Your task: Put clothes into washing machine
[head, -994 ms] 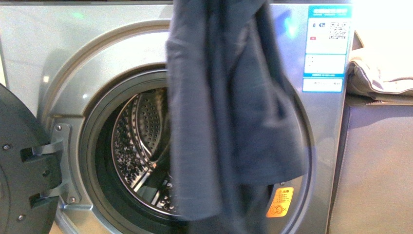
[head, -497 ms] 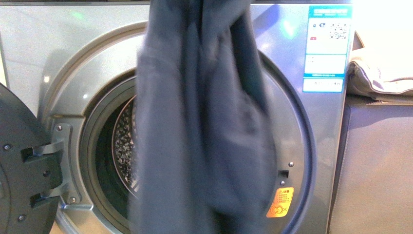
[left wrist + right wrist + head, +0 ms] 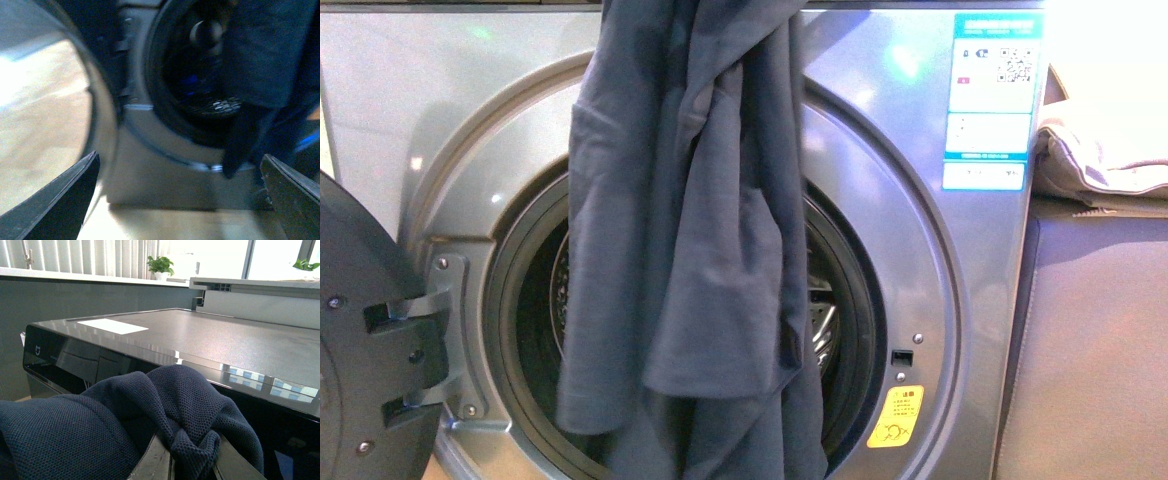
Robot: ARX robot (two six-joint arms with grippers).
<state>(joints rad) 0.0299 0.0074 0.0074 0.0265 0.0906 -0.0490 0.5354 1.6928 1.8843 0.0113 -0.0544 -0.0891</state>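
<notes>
The clothes (image 3: 690,250), a long slate-blue garment, hang from above the frame down in front of the washing machine's (image 3: 910,270) round porthole, covering most of its opening. The steel drum (image 3: 823,325) shows at the garment's right edge. My right gripper (image 3: 192,462) is shut on a bunch of the clothes (image 3: 150,405), level with the washer's top; it is out of the front view. My left gripper (image 3: 180,200) is open and empty, low in front of the washer; the clothes (image 3: 270,55) hang over the porthole ahead of it.
The washer's dark door (image 3: 370,350) stands open at the left. A grey-beige cabinet (image 3: 1090,340) stands right of the washer, with a folded cream cloth (image 3: 1100,150) on top. An orange sticker (image 3: 894,416) and an energy label (image 3: 992,95) are on the washer front.
The hanging clothes have swung left across the porthole, uncovering the latch slot above the orange sticker and the right part of the door ring.
</notes>
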